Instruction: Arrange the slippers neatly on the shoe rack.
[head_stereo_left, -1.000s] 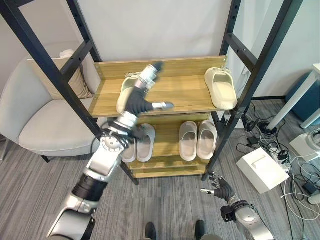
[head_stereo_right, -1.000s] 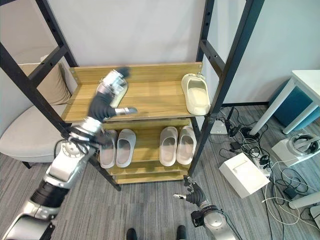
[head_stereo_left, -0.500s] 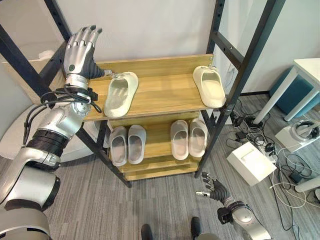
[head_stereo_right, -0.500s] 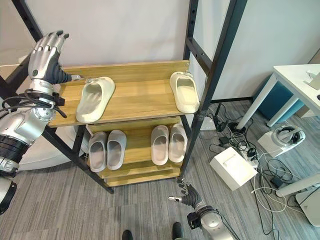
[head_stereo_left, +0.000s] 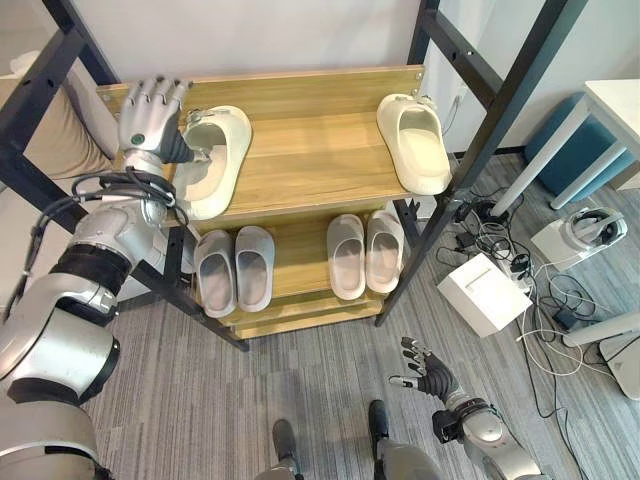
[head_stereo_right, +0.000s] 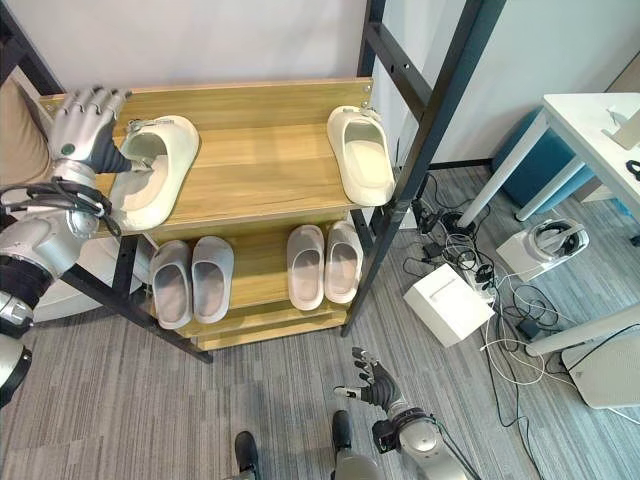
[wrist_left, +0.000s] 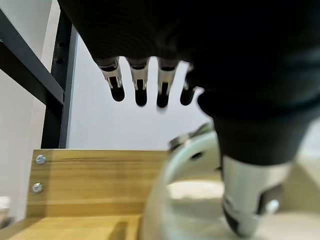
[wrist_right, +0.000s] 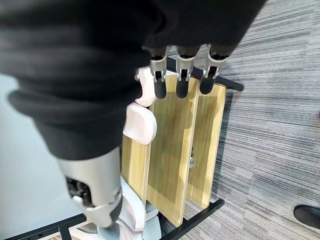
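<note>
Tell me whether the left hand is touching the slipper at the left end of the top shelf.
Touching. In the left eye view the left hand has its thumb lying on the slipper, fingers straight above it; the left wrist view shows the thumb inside its foot opening.

Colours on and around your shoe rack

You have a shoe rack (head_stereo_left: 320, 150) of pale honey wood grain in a black frame; two cream slippers (head_stereo_left: 212, 158) (head_stereo_left: 412, 142) on the upper shelf; two pale grey pairs (head_stereo_left: 234, 270) (head_stereo_left: 364, 252) on the lower shelf. Your left hand (head_stereo_left: 150, 115) is silver with dark fingertips and a dark ribbed cover, your right hand (head_stereo_left: 424, 378) mostly black with silver finger joints. The floor (head_stereo_left: 300, 385) is grey carpet in fine stripes. Beside the rack sit a white box (head_stereo_left: 484, 293), a beige cushion (head_stereo_left: 45, 140) and a teal stool (head_stereo_left: 585, 150).
</note>
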